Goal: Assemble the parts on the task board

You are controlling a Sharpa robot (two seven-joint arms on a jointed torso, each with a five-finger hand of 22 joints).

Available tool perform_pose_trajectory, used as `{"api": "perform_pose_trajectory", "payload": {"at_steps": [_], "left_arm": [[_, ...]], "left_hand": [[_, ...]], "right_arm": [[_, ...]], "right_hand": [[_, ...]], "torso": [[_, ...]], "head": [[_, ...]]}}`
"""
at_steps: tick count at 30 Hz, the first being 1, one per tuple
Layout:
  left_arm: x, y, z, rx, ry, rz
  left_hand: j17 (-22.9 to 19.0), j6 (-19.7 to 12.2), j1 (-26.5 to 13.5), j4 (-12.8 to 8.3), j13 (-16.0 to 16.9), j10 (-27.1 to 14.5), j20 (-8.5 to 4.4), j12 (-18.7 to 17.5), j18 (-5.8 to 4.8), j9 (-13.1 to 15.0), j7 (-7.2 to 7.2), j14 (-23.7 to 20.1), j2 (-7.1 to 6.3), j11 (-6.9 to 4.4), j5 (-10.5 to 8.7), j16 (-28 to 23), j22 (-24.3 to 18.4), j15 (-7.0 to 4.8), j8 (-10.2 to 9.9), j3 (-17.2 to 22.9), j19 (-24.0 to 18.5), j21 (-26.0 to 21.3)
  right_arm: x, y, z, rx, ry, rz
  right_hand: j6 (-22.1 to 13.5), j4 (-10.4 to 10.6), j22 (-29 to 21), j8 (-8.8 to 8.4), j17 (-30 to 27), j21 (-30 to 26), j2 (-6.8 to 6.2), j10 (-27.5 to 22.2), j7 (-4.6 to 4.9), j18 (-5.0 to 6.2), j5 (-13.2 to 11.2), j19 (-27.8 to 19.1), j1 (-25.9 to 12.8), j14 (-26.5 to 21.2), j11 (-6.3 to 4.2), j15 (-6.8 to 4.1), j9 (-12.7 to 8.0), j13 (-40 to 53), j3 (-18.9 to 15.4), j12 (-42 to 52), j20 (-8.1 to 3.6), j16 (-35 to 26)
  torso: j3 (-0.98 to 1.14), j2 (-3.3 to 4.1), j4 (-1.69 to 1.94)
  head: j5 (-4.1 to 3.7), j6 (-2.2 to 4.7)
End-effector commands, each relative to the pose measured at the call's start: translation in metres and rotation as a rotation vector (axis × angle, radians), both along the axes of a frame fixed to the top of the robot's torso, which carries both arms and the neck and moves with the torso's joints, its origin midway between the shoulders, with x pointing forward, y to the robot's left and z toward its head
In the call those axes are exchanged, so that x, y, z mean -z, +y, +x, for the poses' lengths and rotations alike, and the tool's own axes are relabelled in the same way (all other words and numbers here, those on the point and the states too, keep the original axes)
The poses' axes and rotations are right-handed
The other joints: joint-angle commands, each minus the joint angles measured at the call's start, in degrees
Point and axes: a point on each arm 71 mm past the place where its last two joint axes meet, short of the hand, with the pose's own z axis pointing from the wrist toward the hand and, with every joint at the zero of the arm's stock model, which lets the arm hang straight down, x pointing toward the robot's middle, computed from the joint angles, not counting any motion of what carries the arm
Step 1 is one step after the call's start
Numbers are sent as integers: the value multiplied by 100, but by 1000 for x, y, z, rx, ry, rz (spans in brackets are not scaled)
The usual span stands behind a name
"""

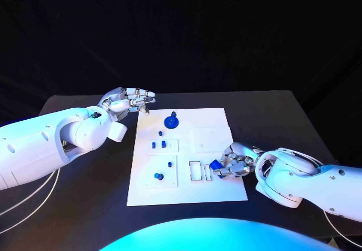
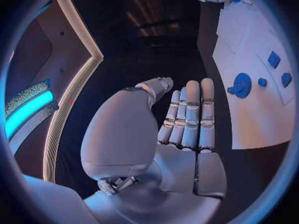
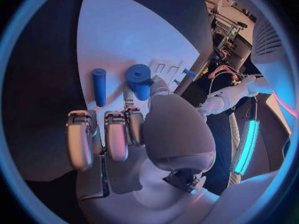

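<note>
Now blue part (image 1: 214, 165) in rt hand (image 1: 235, 161)

Head count: one board, at least eight blue parts, two hands.

From my station I count one black table (image 1: 90, 172) carrying one white task board (image 1: 218, 188). On the board I make out seven blue parts: one gear (image 1: 172, 122) near the far edge, one small piece (image 1: 159, 133) just behind it, another just in front of it, two side by side (image 1: 155, 145) toward the left edge, and two (image 1: 158, 177) nearer the near-left corner. An eighth blue part (image 1: 215, 164) sits in the fingertips of the right hand (image 1: 237, 161). With the left hand (image 1: 128, 99), that makes two hands.
</note>
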Motion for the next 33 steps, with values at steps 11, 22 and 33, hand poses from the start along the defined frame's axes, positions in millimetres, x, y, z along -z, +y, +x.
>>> {"api": "perform_pose_trajectory", "payload": {"at_steps": [11, 22, 33], "left_arm": [[-1, -2, 0, 10, -2, -11], [-1, -5, 0, 15, 0, -13], [-1, -4, -1, 17, 3, -12]], "left_hand": [[-8, -47, -12, 3, -8, -43, 2, 43, 86, 6, 134, 0, 47, -11, 20, -18, -10, 23, 23, -31, 38, -42], [-8, -47, -12, 3, -8, -43, 2, 43, 86, 6, 134, 0, 47, -11, 20, -18, -10, 23, 23, -31, 38, -42], [-8, -47, -12, 3, -8, -43, 2, 43, 86, 6, 134, 0, 47, -11, 20, -18, -10, 23, 23, -31, 38, -42]], "right_arm": [[-25, 6, -1, 82, -11, 130], [-17, 35, -1, 19, 88, 149], [-6, 47, -3, -7, 129, 125]], "right_hand": [[295, 5, 1450, 22, 772, 82, 262, 62, -124, -81, 1, 537, 75, 472, -102, -73, -31, 626, 253, -4, -73, 39], [415, 7, 1447, 21, 782, 73, 286, 102, -150, -79, -88, 533, -302, 473, -125, -94, -59, 667, 354, 12, -95, 40], [491, 5, 1448, 73, 795, 78, 178, 129, -164, -80, -313, 534, -712, 476, -135, -103, -47, 708, 326, 23, -104, 40]], "torso": [[-3, -1, -3], [-1, 5, 8], [2, 4, 0]], "head": [[-5, 36], [12, 18], [55, -8]]}}
